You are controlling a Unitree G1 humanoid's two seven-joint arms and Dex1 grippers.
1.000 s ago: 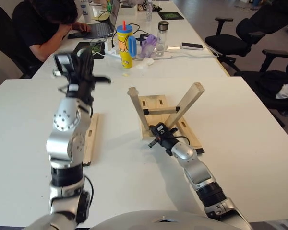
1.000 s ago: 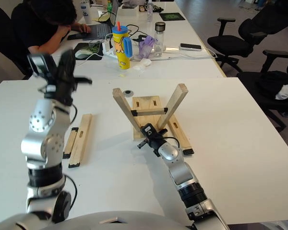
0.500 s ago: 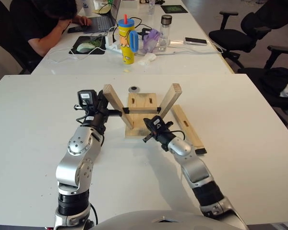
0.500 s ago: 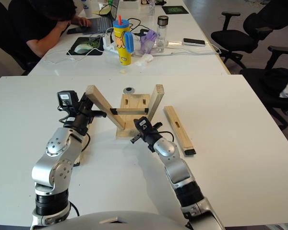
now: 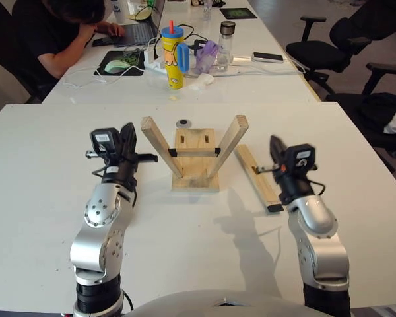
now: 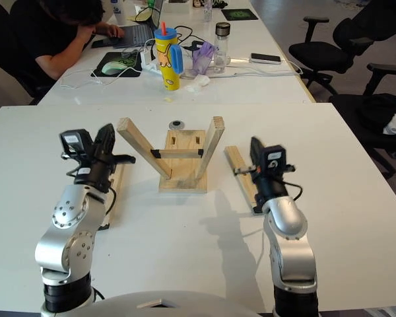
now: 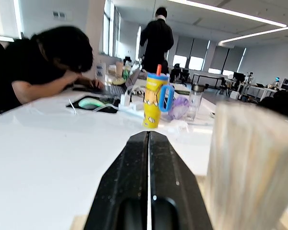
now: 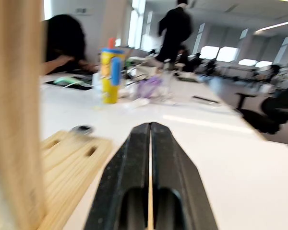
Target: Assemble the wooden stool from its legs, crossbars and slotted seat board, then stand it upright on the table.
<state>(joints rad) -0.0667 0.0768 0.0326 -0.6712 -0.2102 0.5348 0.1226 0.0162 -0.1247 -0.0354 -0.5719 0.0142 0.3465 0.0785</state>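
Note:
The slotted seat board [image 5: 194, 165] lies flat mid-table. Two wooden legs [image 5: 156, 144] rise from it in a V, joined by a crossbar [image 5: 194, 152]. My left gripper [image 5: 127, 134] is shut and empty, raised just left of the left leg; that leg [image 7: 245, 167] fills one side of the left wrist view beside the closed fingers [image 7: 134, 163]. My right gripper [image 5: 275, 146] is shut and empty, held above a loose leg piece [image 5: 256, 176] lying right of the board. The right wrist view has the board [image 8: 72, 158] and a leg [image 8: 14, 120] to the left of the gripper. More loose wooden pieces [image 6: 114, 185] lie under the left arm.
A small round disc [image 5: 183, 123] sits just behind the board. On the far table stand a yellow cup [image 5: 173, 63], a bottle [image 5: 225, 43], a phone [image 5: 266, 57] and cables, with a person at a laptop. Office chairs [image 5: 330, 53] stand to the right.
My right gripper has pulled back from the board's front edge and risen to the right, over the loose leg. My left gripper has drawn slightly left, away from the left leg.

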